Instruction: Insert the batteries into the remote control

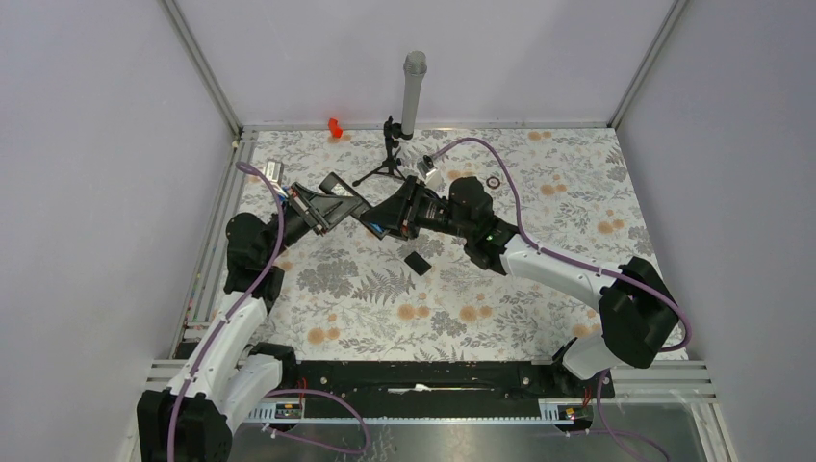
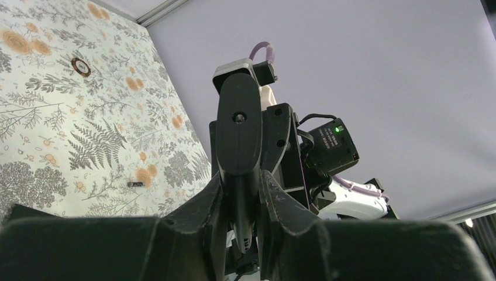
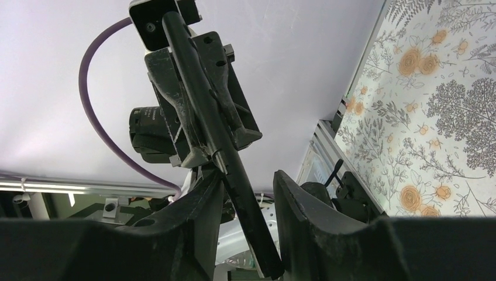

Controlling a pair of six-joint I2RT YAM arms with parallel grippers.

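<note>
**Remote (image 3: pixel 250 228) held up between both arms**

Left fingers (image 2: pixel 205 211) are pinched tight on the remote, one pad against each flat side, with no gap to be seen. Right fingers (image 3: pixel 199 205) straddle the other end, parted wider than the bar is thick: one finger meets it and daylight shows between it and the other.

From above, the remote hangs over the middle of the table (image 1: pixel 539 289), clear of the cloth. Its long axis runs roughly left to right, from one wrist to the other. The right wrist camera sees it edge-on, a thin black strip slanting from between its own fingers up into the left fingers. The left wrist camera sees its narrow edge, a rounded end uppermost with a small screw near that end. Which way the button face points cannot be told.

A black piece (image 1: pixel 418 262) lies flat on the table just nearer than the fingers.

A green light (image 2: pixel 336 129) glows on the right arm. Farther back lie a ring (image 2: pixel 81 66), its pale mark too small to read, a tripod (image 1: pixel 385 171) carrying a grey mic (image 1: pixel 414 87), and a red thing (image 1: pixel 335 126) by the far wall. No writing is legible.
</note>
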